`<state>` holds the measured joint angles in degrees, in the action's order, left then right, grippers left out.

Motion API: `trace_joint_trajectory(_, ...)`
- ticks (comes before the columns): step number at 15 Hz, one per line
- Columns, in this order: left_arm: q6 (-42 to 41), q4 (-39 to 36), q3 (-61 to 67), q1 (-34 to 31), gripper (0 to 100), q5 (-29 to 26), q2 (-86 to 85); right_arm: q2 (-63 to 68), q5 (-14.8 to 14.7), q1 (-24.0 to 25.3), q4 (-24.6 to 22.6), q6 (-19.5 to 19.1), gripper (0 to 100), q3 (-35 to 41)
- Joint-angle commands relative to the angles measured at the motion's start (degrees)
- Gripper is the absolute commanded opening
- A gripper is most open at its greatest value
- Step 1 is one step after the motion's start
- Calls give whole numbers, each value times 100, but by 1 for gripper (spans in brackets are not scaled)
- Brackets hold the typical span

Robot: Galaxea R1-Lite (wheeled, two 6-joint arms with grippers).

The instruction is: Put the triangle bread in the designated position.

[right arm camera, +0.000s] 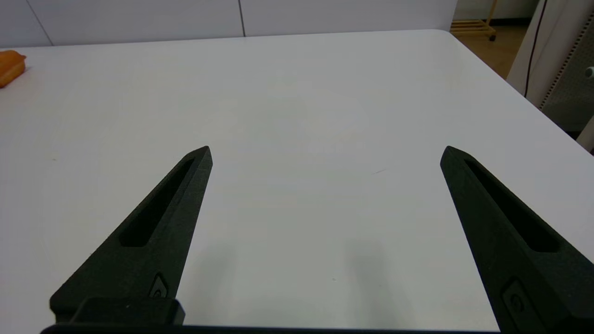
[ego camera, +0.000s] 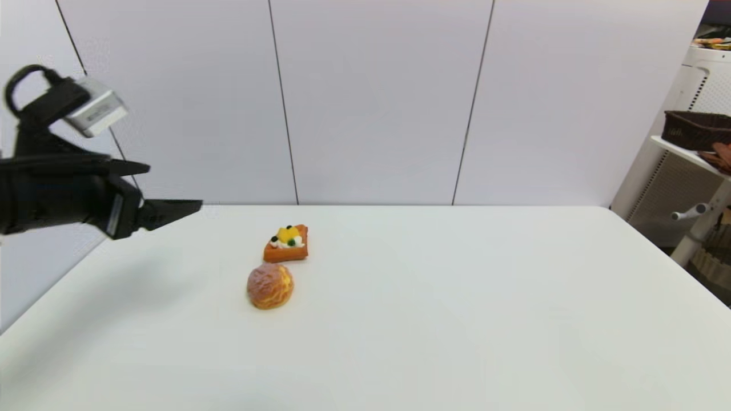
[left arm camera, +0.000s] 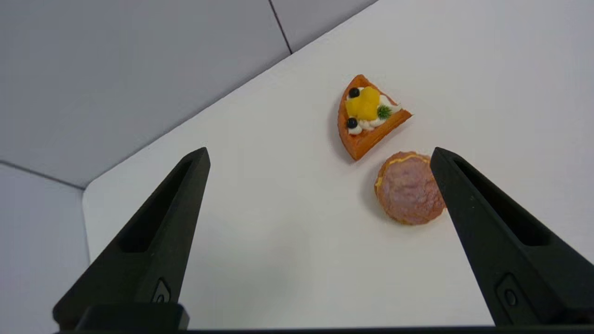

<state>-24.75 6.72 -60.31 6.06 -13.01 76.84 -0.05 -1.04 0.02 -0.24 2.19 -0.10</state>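
The triangle bread [ego camera: 286, 245] [left arm camera: 366, 118], an orange-brown wedge topped with yellow fruit, white cream and dark berries, lies on the white table [ego camera: 457, 314] left of centre. My left gripper [ego camera: 174, 185] [left arm camera: 320, 150] hovers open and empty above the table's far left, well to the left of the bread and apart from it. My right gripper [right arm camera: 327, 148] is open and empty low over bare table on the right side; it does not show in the head view. An orange edge [right arm camera: 9, 67] shows far off in the right wrist view.
A round golden-brown crackled bun [ego camera: 270, 286] [left arm camera: 408, 188] sits just in front of the wedge, close to it. Grey wall panels rise behind the table's far edge. A white shelf with a dark brown basket [ego camera: 694, 130] stands off the table's right.
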Motion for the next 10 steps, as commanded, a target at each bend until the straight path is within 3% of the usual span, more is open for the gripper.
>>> trace_joint_trajectory(1,691,-1041,2594,-861,100,114,-3034,5,-2,-2,-2,0,100,1)
trace_joint_trajectory(5,866,-1234,3895,-870,100,1081,-4748,5,-2,-2,-2,0,100,1)
trace_joint_trajectory(10,1016,-1296,5372,-852,100,1143,-6418,5,-2,6,-2,0,100,1)
